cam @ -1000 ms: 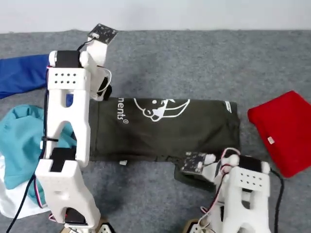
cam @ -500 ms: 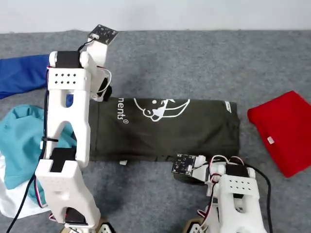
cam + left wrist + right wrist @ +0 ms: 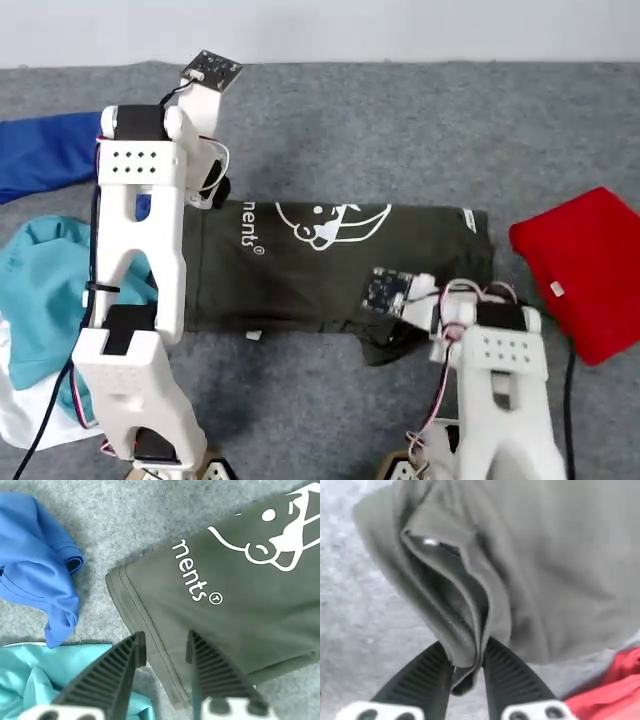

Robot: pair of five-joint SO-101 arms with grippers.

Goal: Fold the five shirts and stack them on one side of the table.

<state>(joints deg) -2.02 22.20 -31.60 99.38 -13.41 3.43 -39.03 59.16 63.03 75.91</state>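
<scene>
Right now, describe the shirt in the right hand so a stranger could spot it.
At the middle of the grey table lies the dark olive shirt, its near edge pinched by the right hand. Only it bears a white print.

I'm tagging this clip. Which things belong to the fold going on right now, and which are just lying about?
In the fold: olive shirt; right end effector, pinching it; left end effector, open over its hem.
Lying about: folded red shirt; blue shirt; teal shirt; white garment.

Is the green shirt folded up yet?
Partly: the green shirt lies as a long folded strip, one flap pinched in the right gripper.
</scene>
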